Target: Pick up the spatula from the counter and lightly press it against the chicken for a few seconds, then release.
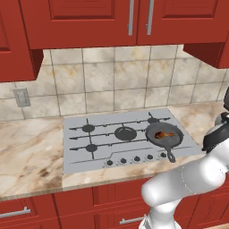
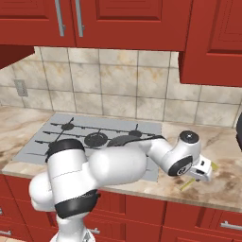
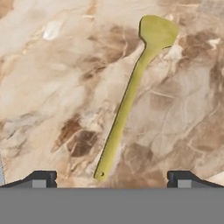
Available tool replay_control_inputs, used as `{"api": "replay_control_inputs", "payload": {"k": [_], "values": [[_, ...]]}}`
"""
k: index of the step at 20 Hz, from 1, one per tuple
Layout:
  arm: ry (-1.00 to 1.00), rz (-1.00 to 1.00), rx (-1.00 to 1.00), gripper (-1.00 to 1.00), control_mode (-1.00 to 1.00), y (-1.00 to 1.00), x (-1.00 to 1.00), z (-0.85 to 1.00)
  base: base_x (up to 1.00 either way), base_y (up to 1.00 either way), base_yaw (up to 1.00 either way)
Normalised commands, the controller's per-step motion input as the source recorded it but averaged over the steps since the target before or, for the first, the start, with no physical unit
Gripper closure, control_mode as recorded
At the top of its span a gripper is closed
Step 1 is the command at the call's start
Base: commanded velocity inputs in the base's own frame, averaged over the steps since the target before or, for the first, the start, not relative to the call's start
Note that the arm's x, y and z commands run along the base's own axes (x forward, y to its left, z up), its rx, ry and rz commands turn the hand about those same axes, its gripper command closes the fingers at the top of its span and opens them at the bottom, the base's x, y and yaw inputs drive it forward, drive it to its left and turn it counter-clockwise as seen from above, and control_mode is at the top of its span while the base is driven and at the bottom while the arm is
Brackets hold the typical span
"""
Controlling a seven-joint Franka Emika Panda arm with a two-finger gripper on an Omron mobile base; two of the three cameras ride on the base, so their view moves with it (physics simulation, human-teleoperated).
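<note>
Now jaws are hovering wide open over the spatula (image 3: 129, 100) (likely light, stiff); mid-handle is looking best for grip.

You'll find the spatula (image 3: 129, 98) lying flat on the marble counter (image 3: 52, 78). It is olive-green and slim, with its broad rounded blade at the upper right of the hand view. Its handle slants down to the lower centre and ends in a small hole. Look for the chicken (image 1: 163, 133) right of centre in the left base view, an orange-brown piece lying in the dark frying pan (image 1: 150, 134) on the stove.
</note>
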Motion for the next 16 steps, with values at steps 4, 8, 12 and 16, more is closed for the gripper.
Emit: {"api": "replay_control_inputs", "payload": {"k": [4, 8, 12, 16], "values": [[0.00, 0.01, 0.01, -1.00, -1.00, -0.12, 0.16, -0.11, 0.00, 0.00, 0.00], [0.00, 0.02, 0.01, -1.00, -1.00, -0.12, 0.20, -0.10, 0.00, 0.00, 0.00], [0.00, 0.02, 0.01, -1.00, -1.00, -0.14, 0.18, -0.10, 0.00, 0.00, 0.00], [0.00, 0.00, 0.00, -1.00, -1.00, -0.19, 0.06, -0.11, 0.00, 0.00, 0.00]]}}
